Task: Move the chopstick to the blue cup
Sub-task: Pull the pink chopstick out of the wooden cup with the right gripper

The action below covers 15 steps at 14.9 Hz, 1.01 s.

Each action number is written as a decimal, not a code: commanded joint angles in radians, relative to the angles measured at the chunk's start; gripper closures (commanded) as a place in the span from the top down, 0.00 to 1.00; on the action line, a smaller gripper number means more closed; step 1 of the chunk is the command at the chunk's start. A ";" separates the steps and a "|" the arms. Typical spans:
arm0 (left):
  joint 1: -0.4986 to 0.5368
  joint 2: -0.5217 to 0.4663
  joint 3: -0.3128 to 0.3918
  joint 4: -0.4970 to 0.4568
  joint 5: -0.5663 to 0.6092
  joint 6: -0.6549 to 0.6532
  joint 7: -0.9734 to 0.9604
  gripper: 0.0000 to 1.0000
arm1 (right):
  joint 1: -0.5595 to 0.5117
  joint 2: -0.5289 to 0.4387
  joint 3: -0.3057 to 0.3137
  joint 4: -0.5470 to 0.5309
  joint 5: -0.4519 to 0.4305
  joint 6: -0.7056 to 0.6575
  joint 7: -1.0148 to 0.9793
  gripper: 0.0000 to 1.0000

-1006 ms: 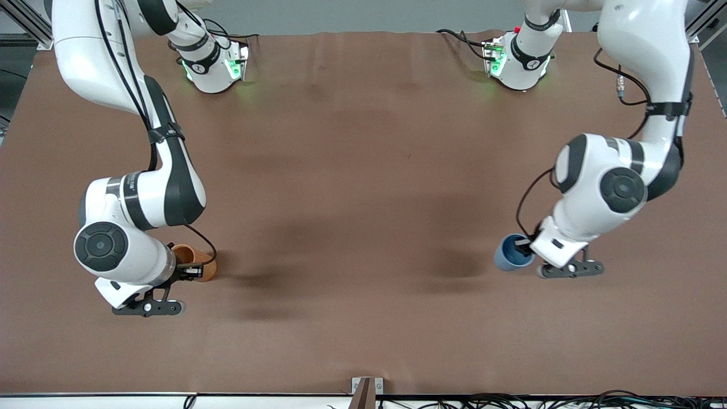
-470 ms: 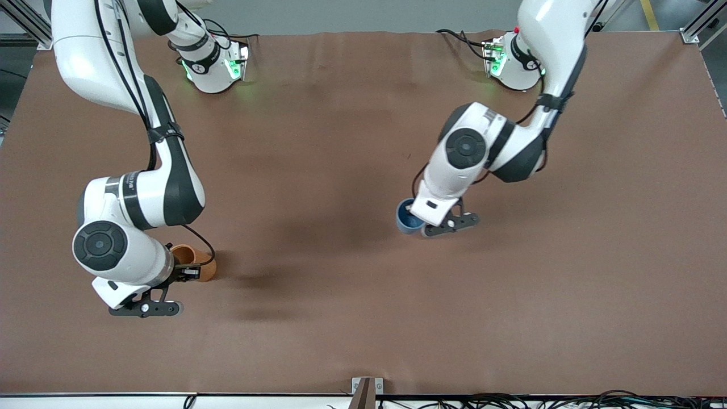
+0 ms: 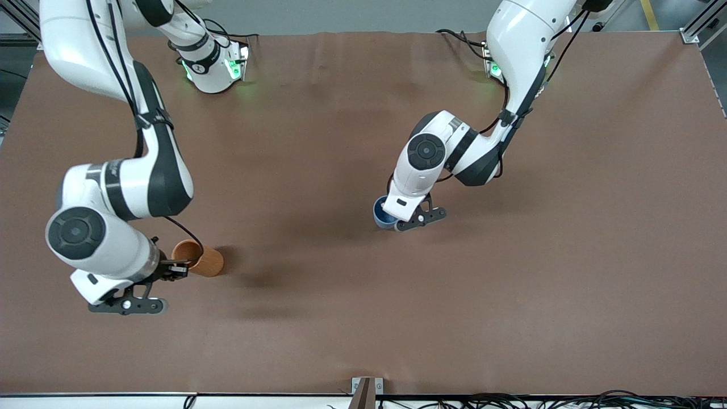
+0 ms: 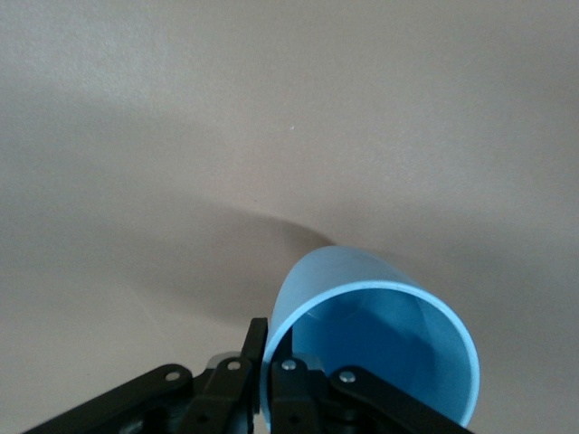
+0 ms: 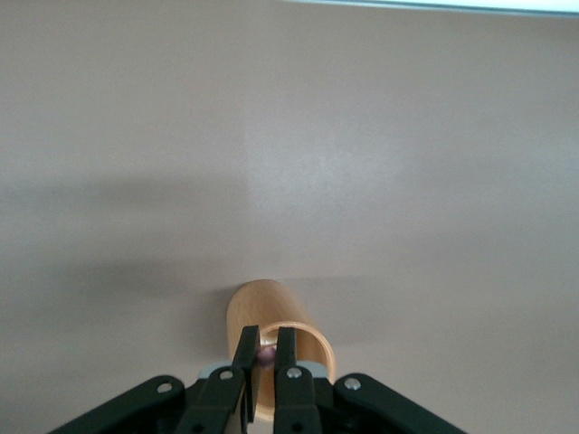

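Front view: the left gripper [image 3: 410, 219] is over the middle of the brown cloth-covered table [image 3: 352, 318], clamped on the rim of the small plain blue cylindrical cup [image 3: 383, 213]; whether the cup rests on the table or is lifted off it cannot be told. The right gripper [image 3: 170, 268] sits at the mouth of the taller orange-brown cylindrical cup [image 3: 199, 258], which stands toward the right arm's end of the table, nearer the camera edge than the blue cup and well apart from it. The chopstick is not visible in this view.

Left wrist view: the left gripper's fingers [image 4: 252, 348] pinch the blue cup's wall, one inside and one outside. The cup's interior shows nothing in it.

Right wrist view: the right gripper's fingers [image 5: 286, 348] are clenched on a small pale pink tip [image 5: 266, 355] at the orange-brown cup's mouth, seemingly the top end of the thin pale pink chopstick, the rest hidden inside.

The step appears to be drawing the chopstick out. It would be best lifted straight along its own length until the lower end clears the rim, so the orange-brown cup is not tipped. The left gripper should hold the blue cup steady and mouth-up; the stick is then lowered end-first into the centre of the opening.
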 commanded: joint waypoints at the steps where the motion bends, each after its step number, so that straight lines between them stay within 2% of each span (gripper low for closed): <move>1: -0.016 0.017 0.006 0.023 0.015 0.019 -0.019 0.03 | -0.003 -0.202 0.010 -0.160 0.000 -0.019 0.016 0.02; 3: -0.019 0.025 0.006 0.023 0.015 0.022 -0.021 0.10 | 0.005 -0.303 0.013 -0.192 0.004 -0.068 0.016 0.02; 7: -0.016 0.022 0.006 0.023 0.016 0.022 -0.018 0.95 | 0.000 -0.524 0.014 -0.299 0.015 -0.119 0.015 0.02; 8: -0.010 0.009 0.006 0.023 0.016 0.011 -0.018 1.00 | -0.001 -0.590 0.014 -0.350 0.024 -0.116 0.015 0.02; 10: 0.030 -0.068 0.011 0.023 0.021 -0.058 0.000 1.00 | -0.003 -0.704 0.011 -0.445 0.030 -0.113 0.012 0.02; 12: 0.111 -0.165 0.009 0.023 0.027 -0.157 0.119 1.00 | -0.007 -0.793 0.005 -0.528 0.030 -0.110 0.007 0.02; 15: 0.260 -0.296 0.005 0.023 0.026 -0.288 0.383 1.00 | -0.013 -0.835 -0.016 -0.568 0.030 -0.117 -0.008 0.00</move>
